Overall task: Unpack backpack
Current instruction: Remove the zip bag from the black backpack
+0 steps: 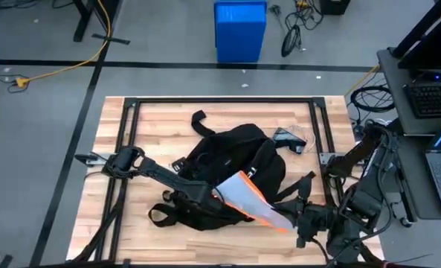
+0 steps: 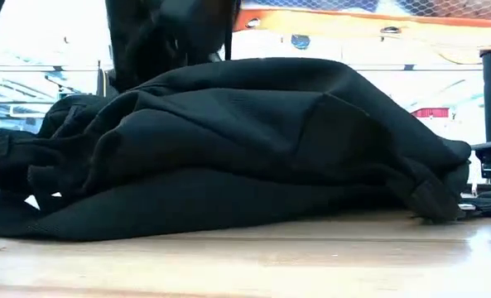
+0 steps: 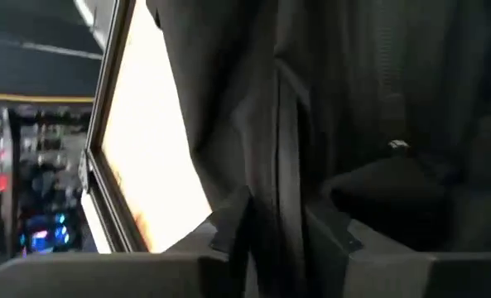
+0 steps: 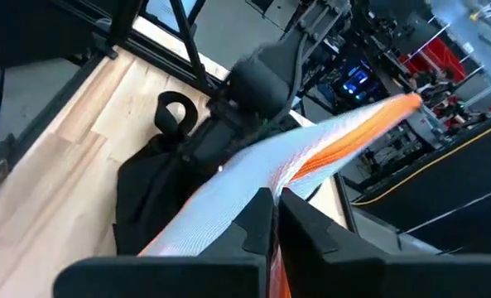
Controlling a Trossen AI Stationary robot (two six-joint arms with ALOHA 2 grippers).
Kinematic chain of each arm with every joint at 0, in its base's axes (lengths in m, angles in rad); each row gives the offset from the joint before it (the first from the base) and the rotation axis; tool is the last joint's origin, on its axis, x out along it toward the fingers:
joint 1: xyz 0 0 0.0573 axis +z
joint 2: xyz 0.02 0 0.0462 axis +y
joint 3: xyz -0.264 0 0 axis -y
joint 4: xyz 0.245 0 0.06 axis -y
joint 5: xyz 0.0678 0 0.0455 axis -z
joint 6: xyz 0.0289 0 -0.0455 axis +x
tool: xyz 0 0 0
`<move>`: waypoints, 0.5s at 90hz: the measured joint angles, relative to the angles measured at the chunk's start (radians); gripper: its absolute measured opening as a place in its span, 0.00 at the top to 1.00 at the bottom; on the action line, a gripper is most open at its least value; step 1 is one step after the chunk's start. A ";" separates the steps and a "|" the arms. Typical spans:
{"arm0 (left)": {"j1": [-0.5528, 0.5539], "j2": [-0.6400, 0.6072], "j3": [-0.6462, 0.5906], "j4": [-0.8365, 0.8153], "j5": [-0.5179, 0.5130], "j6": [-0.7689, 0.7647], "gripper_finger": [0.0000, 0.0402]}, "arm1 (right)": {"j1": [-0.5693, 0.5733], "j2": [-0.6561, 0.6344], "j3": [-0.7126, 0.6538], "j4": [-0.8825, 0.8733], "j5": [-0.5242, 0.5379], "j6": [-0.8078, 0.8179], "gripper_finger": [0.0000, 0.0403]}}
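We are seeing left gripper (image 1: pixel 209 195) clamping backpack (image 1: pixel 231 160) fabric; right gripper (image 1: pixel 293 221) pinching white-orange folder (image 1: pixel 253 202) fully out of backpack.

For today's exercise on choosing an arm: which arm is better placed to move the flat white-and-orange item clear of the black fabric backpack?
Probably the right: its gripper is shut on the flat white-and-orange item, while the left gripper pins the black fabric backpack.

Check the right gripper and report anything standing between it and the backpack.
Only its own load. The right gripper is shut on a flat white-and-orange item that stretches from its fingers up to the backpack. The left gripper pins the backpack fabric at the item's far end. Nothing else visible intervenes.
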 joint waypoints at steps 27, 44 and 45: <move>-0.076 -0.084 0.095 0.024 -0.027 -0.001 0.65 | 0.001 -0.011 0.000 0.009 0.033 -0.019 1.00; -0.162 -0.091 0.176 0.063 -0.003 0.032 0.65 | 0.001 -0.011 0.000 0.014 0.065 -0.037 1.00; -0.167 -0.092 0.179 0.070 0.000 0.038 0.65 | 0.001 -0.011 0.000 0.015 0.069 -0.038 1.00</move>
